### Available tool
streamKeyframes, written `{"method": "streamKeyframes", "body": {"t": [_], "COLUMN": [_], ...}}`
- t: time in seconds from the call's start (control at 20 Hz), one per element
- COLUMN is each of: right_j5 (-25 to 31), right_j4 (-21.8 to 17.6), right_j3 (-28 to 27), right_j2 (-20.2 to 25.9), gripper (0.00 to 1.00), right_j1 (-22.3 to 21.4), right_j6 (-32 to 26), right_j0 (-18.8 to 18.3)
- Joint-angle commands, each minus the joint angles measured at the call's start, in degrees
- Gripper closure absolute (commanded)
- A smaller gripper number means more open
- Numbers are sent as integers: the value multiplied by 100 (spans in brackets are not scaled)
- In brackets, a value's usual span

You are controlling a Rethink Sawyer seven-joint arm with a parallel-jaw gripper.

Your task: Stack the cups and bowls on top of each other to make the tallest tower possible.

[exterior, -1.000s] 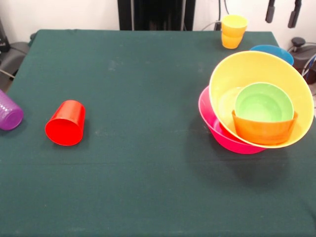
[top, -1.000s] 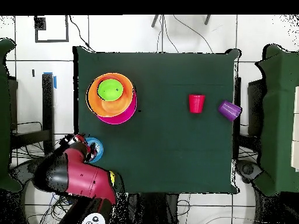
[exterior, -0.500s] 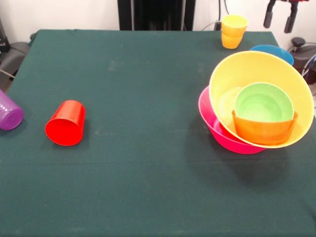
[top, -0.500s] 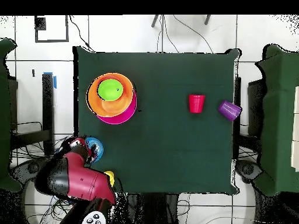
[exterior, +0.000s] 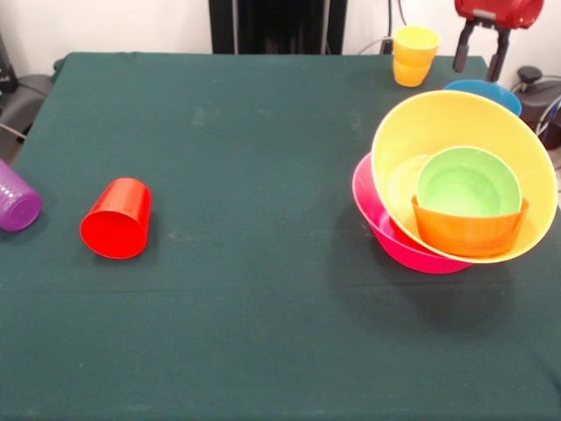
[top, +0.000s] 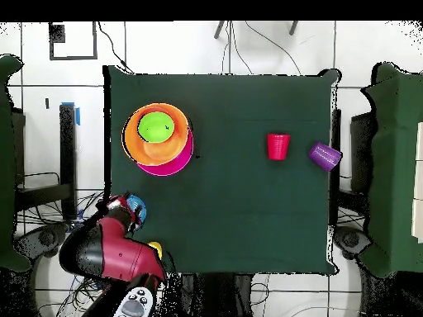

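Observation:
My gripper hangs open and empty at the table's far right corner, just above the small blue bowl and right of the yellow cup, which is stacked in the orange cup. The tower leans: the pink bowl at the bottom, the large yellow-orange bowl tilted in it, the small orange bowl and a green bowl inside. The red cup and purple cup lie on their sides at the left. The overhead view shows the tower, red cup, purple cup and blue bowl.
The dark green table cloth covers the table. In the overhead view my red arm reaches over the table's corner beside the blue bowl. Cables and a black stand lie beyond the table's edge.
My gripper has come down and to the left in the front view, from the top edge to just above the blue bowl. The cups and bowls have not moved.

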Motion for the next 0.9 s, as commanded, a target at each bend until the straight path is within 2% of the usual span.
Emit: {"method": "streamKeyframes", "body": {"t": [0.05,0.3,0.9], "right_j5": [-534,-622,-466], "right_j4": [-306,-265,27], "right_j3": [292,249,231], "right_j2": [891,912,749], "gripper": [0,0,0], "right_j1": [591,708,690], "right_j6": [1484,1549,1628], "right_j0": [-185,-137,195]}}
